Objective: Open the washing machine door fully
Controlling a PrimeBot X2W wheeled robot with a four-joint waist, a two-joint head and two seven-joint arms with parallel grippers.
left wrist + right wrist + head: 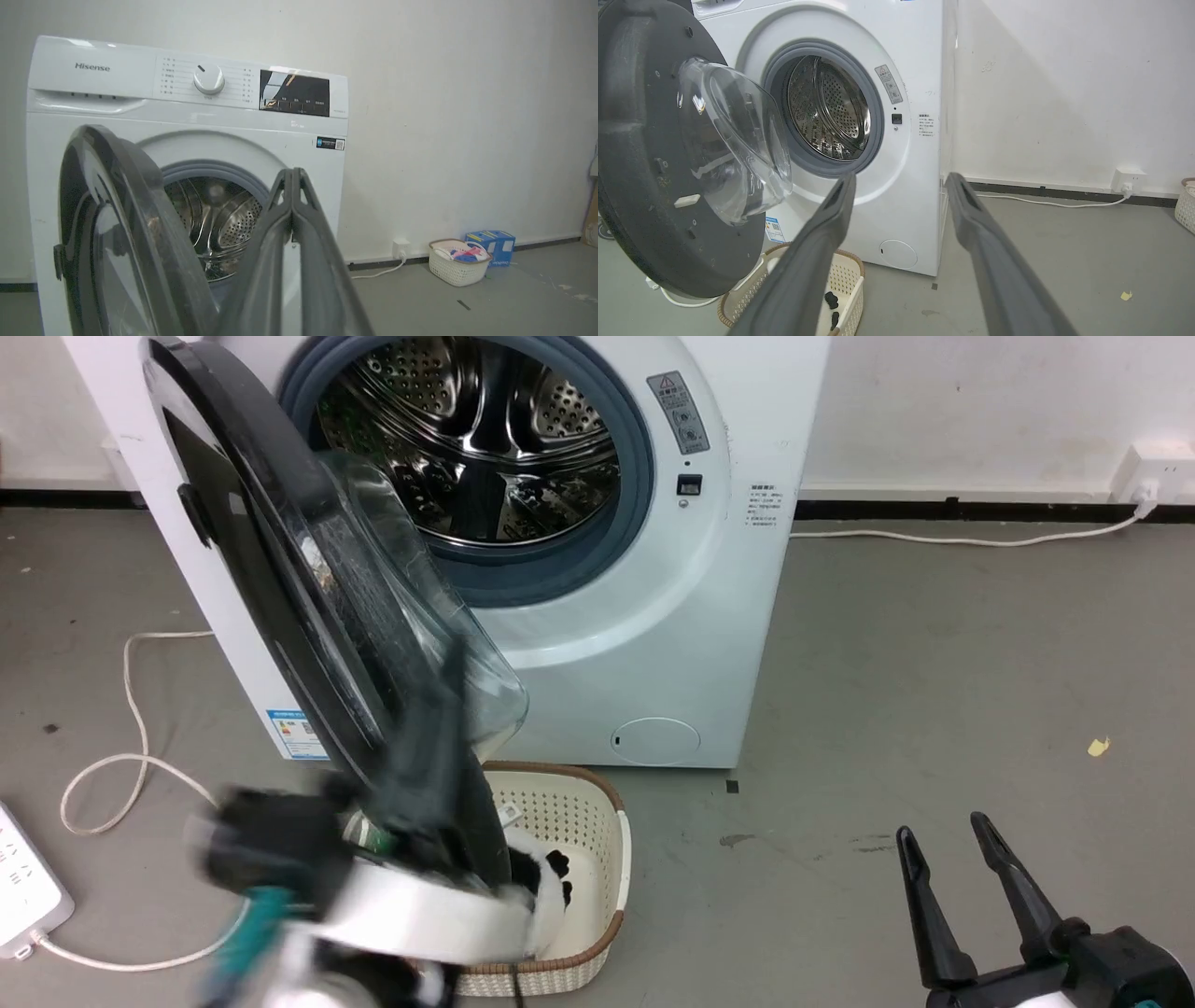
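Standing swung out from the left side of the washer (738, 579), the door (233, 551) is a large glossy black disc with a clear glass bowl (411, 616) bulging from its inner face toward the exposed steel drum (476, 439); its lower edge hangs above a cream basket (621, 859) on the floor. The left gripper (454, 663), fingers pressed together with nothing between them, appears blurred against the lower part of the bowl, and contact cannot be determined. The right gripper (943, 829), fingers spread and empty, sits low at the right, well apart from the door.
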